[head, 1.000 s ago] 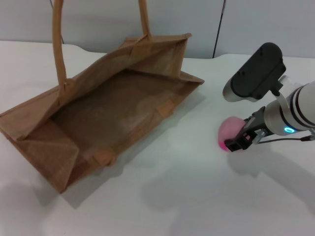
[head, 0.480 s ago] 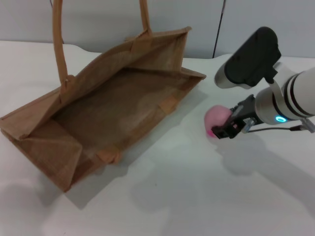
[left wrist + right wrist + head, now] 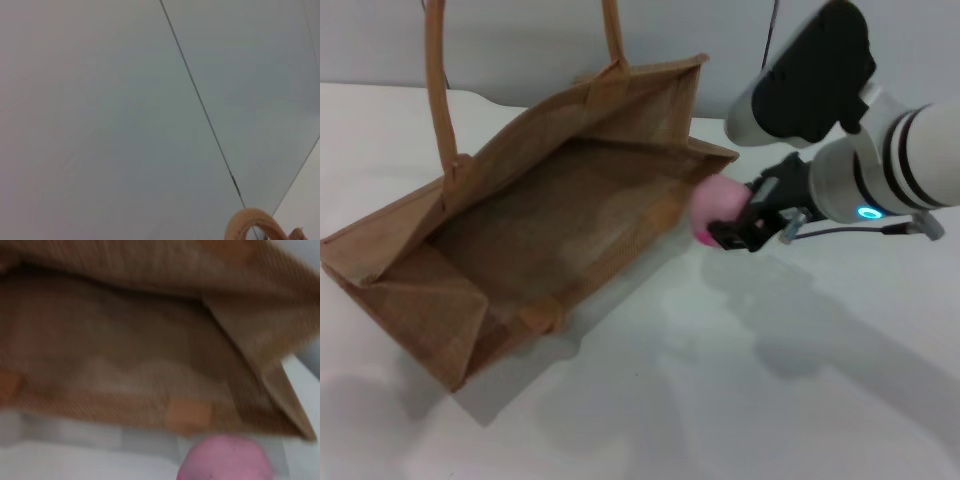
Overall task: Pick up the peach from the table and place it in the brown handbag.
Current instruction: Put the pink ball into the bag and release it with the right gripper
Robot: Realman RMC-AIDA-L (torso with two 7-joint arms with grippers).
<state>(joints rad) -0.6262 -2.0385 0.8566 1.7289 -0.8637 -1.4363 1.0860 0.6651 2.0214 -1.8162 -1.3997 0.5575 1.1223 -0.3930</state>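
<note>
My right gripper point(image 3: 732, 232) is clamped on the peach point(image 3: 717, 206), carrying it clear of the table point(image 3: 740, 380) at the right-hand edge of the brown handbag point(image 3: 550, 215). The black fingers point(image 3: 745, 228) wrap the peach's right and near sides, so only its pink left half shows from my head camera. My right arm, white with dark bands and a small lit blue ring, reaches in from the right side of the scene, with a dark grey housing above the wrist.

The table is broad, plain and white, and fills the near and right parts of the scene, with soft shadows under my arm and beside the bag. A pale grey wall stands behind it at the far edge.

The brown handbag is the biggest object on the table. It lies tipped over on the left, its wide mouth open toward me, so I see the woven tan lining inside. The two ends of one rope-like handle point(image 3: 438, 90) rise from its upper far rim and run out of the top of the view.

The peach is small, round and pale pink, just beside the bag's right rim and slightly overlapping it in the head view. In my right wrist view the peach point(image 3: 226, 459) sits close to the camera, with the bag's open interior point(image 3: 125, 350) spread beyond it.

My left wrist view shows only grey wall and the curve of a handle point(image 3: 252, 225), and that gripper is nearly closed, most likely on the handle.
</note>
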